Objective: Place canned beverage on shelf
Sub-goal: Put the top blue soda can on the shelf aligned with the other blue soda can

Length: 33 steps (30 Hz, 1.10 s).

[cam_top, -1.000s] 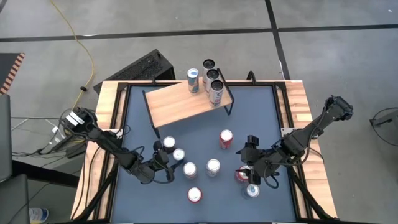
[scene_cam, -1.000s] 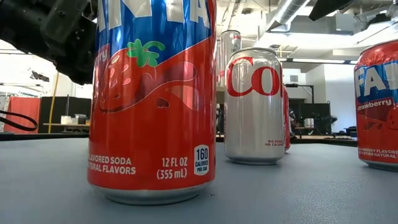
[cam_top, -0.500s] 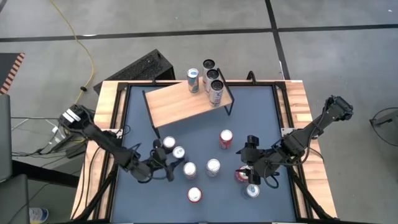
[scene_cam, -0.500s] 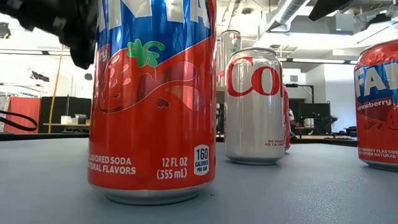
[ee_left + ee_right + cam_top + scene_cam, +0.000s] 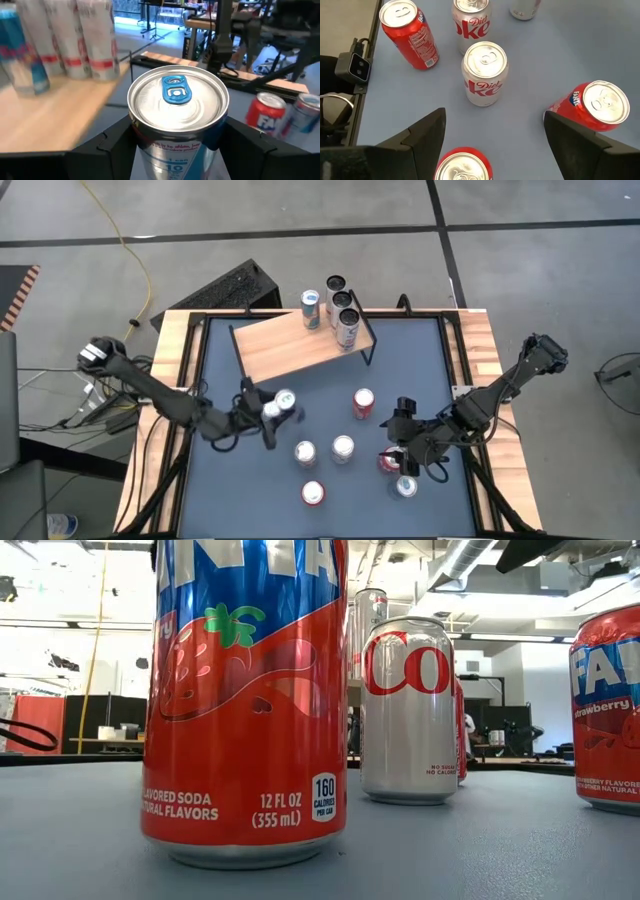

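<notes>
Gripping a blue-tab can [image 5: 178, 107] upright in the left gripper [image 5: 262, 412], jaws pinching its sides just under the rim so the base stays free for set-down. Sits centre-left of the high view, just below the shelf [image 5: 300, 345], whose upper right already holds four cans [image 5: 338, 308]. Parked lower right: right gripper [image 5: 403, 463], jaws spread over a red can [image 5: 462, 168], holding nothing.

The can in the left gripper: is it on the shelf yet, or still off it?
Off it. The can is clamped in the left gripper, above the table short of the shelf, whose board lies to the left in the wrist view.
</notes>
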Each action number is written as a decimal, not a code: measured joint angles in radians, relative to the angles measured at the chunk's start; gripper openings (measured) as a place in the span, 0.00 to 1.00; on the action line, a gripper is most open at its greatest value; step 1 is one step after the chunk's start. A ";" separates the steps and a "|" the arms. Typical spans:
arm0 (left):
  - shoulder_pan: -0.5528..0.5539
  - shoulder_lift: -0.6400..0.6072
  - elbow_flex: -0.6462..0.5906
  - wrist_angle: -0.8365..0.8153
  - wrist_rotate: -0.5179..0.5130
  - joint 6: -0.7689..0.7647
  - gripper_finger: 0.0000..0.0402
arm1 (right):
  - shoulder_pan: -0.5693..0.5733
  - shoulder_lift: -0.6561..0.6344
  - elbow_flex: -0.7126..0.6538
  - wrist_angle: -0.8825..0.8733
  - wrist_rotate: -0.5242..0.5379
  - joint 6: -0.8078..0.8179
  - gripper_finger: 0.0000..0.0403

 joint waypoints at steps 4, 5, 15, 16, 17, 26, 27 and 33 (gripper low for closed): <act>0.109 -0.016 0.109 -0.131 0.084 0.082 0.55 | -0.002 0.000 0.000 0.000 0.001 -0.004 0.80; 0.140 -0.016 0.137 -0.164 0.100 0.099 0.55 | -0.002 0.000 0.000 0.000 0.001 -0.003 0.80; 0.502 -0.016 0.248 -0.234 0.461 0.181 0.55 | -0.002 0.000 0.000 0.000 0.002 -0.003 0.80; 0.543 -0.015 0.248 -0.234 0.507 0.176 0.55 | -0.002 0.000 0.000 0.000 0.002 -0.003 0.80; 0.578 -0.011 0.248 -0.232 0.546 0.171 0.55 | -0.002 0.000 0.000 0.000 0.002 -0.003 0.80; 0.761 0.080 0.249 -0.181 0.719 0.128 0.55 | -0.002 0.000 0.000 0.001 0.001 0.000 0.80; 0.765 0.092 0.249 -0.176 0.723 0.138 0.55 | -0.002 0.000 0.000 0.001 0.001 -0.001 0.80; 0.786 0.144 0.250 -0.116 0.742 0.148 0.55 | -0.002 0.000 0.000 0.000 0.001 -0.001 0.80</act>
